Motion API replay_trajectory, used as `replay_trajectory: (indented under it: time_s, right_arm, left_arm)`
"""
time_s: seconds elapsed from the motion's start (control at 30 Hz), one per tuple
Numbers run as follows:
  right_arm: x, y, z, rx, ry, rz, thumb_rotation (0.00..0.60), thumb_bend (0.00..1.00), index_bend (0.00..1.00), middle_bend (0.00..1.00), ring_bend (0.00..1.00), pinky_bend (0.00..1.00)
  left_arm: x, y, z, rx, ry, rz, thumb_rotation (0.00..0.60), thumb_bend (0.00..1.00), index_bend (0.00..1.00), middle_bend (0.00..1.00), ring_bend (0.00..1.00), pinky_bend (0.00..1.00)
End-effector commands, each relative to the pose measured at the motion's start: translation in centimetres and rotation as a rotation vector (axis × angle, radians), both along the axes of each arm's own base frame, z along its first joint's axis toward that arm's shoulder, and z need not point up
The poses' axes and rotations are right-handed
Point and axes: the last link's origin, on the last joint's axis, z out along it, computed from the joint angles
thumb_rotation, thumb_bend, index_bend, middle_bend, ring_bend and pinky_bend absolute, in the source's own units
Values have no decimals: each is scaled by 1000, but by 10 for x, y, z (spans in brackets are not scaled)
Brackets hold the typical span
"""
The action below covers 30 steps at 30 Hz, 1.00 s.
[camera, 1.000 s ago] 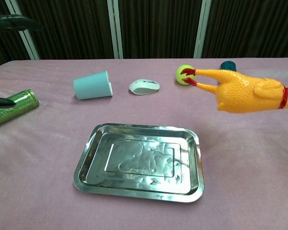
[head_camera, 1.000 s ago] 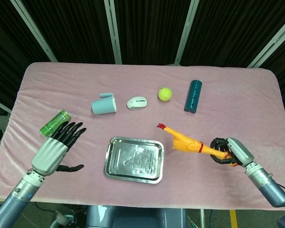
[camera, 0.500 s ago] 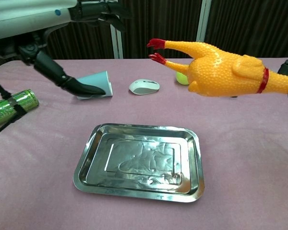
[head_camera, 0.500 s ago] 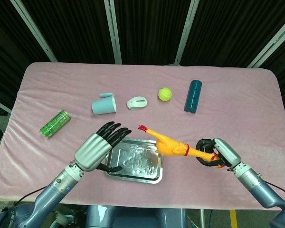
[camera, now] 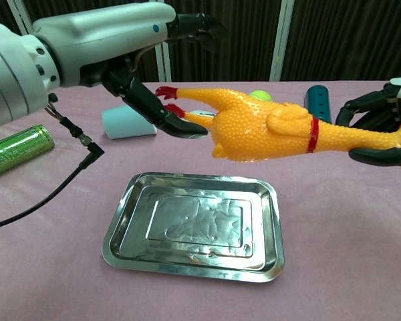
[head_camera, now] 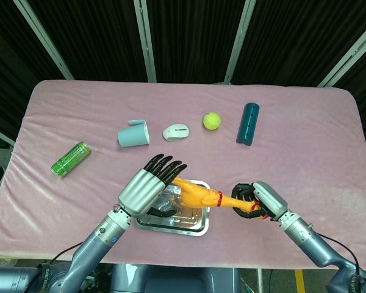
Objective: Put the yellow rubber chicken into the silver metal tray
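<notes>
The yellow rubber chicken (head_camera: 198, 195) (camera: 260, 130) hangs level above the silver metal tray (head_camera: 183, 223) (camera: 194, 227), its red feet pointing left. My right hand (head_camera: 253, 200) (camera: 381, 127) grips its head end, just right of the tray. My left hand (head_camera: 149, 186) (camera: 100, 37) hovers over the tray's left part with fingers spread and holds nothing. Its thumb (camera: 177, 122) lies close under the chicken's feet; whether they touch is unclear. In the head view, hand and chicken hide much of the tray.
A green can (head_camera: 71, 159) (camera: 17, 148) lies at the left. Along the back stand a light blue cup (head_camera: 133, 134) (camera: 123, 120), a white mouse (head_camera: 175, 132), a tennis ball (head_camera: 211, 121) and a teal cylinder (head_camera: 248, 123) (camera: 319, 100). A black cable (camera: 47, 194) hangs from my left arm.
My right hand has carried the chicken leftward, from right of the tray to over it. My left hand has swung in from beside the can to above the tray's left part.
</notes>
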Motion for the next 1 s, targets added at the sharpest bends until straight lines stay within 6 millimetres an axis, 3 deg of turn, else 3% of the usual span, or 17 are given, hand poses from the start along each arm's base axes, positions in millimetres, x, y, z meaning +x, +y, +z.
replay_trajectory:
  time_s: [0.03,0.53,0.77,1.0]
  right_arm:
    - [9,-2,-8,1,-5,10,600,897,1000,799,775,883]
    - [24,-11,-16,-44,6,10,600,900,1000,800,778,883]
    - [25,-14,-16,-56,-3,1,600,900,1000,801,779,883]
    - [23,-18,-16,-61,-3,-13,600,900,1000,802,781,883]
  left_arm:
    - [5,3,-9,-6,10,21,600,49,107,109,65,98]
    - [9,3,-36,-45,74,79,600,130,228,113,65,97]
    - [13,2,-41,-35,74,82,600,180,316,135,87,98]
    - [13,4,-44,10,69,94,600,187,333,143,95,98]
